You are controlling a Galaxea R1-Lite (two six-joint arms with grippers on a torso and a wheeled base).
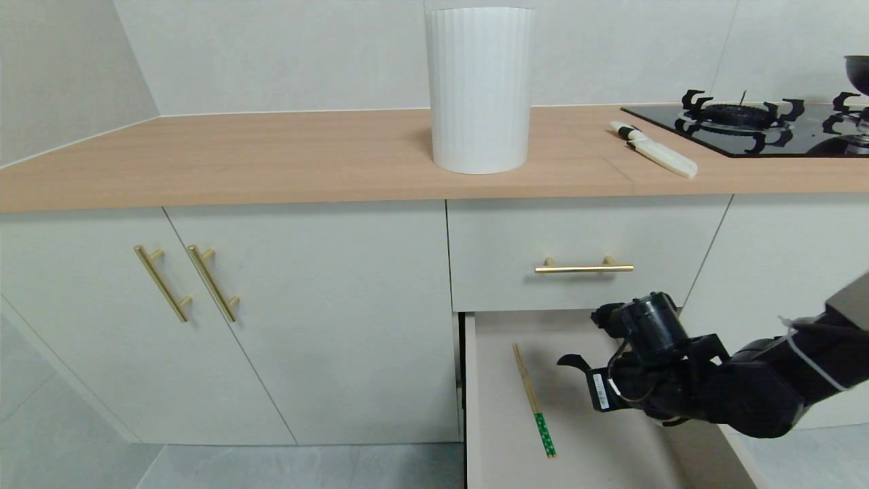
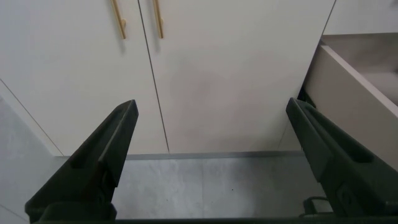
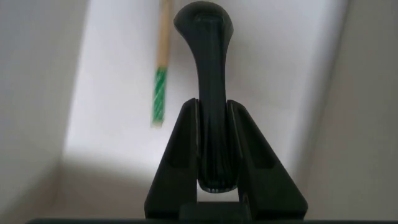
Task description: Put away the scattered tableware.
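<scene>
Closed firmly on a dark utensil [image 3: 210, 68], the fingers of the right gripper [image 1: 596, 382]: no gap visible on either side of the slim handle, the rounded, spoon-like end jutting past the tips. Hanging over the open drawer [image 1: 470, 394], above its bare floor, with the rounded end aimed toward the robot's left. Just beyond that end, flat in the drawer, the chopsticks [image 1: 534, 401]: pale wood, green patterned band at the end nearer the robot, long axis running from the drawer's back to its front, apart from the utensil and not under it. Judged as the release step: only a lowering and an opening needed, with free floor between the chopsticks and the drawer's right wall.

Spread wide and holding nothing, the fingers of the left gripper [image 2: 211, 109], low before the closed cabinet doors [image 2: 217, 74], well left of the drawer.

Up on the table [image 1: 271, 156], one piece not yet put away: a pale knife [image 1: 653, 149], flat and slanted, one end toward the hob [image 1: 747, 125], the other toward the table's front edge. Well above and behind the right gripper, far nearer that arm than the left. Also on the table, upright, a white ribbed container [image 1: 480, 88], left of the knife and apart from it.
</scene>
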